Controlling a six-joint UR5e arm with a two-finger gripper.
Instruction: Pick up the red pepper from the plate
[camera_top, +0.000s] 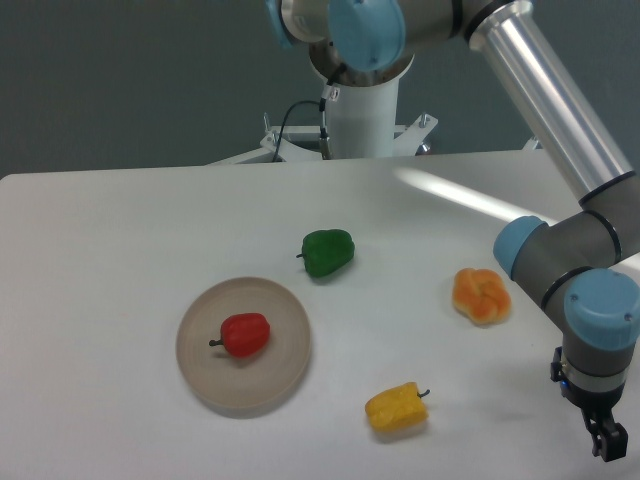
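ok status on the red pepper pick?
Gripper far right, low at table edge, holding nothing; jaw state unclear. Red pepper on the plate, untouched. Path across the table open.

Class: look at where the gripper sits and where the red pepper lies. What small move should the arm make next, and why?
Probably swing the gripper left across the table toward the plate. It hangs at the right edge, far from the red pepper, which lies on the plate untouched.

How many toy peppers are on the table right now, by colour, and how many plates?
Glossy red toy pepper, lying on the plate: 1
Green toy pepper: 1
Yellow toy pepper: 1
Orange toy pepper: 1
Round flat beige plate: 1
Total: 5 things, 4 of them peppers
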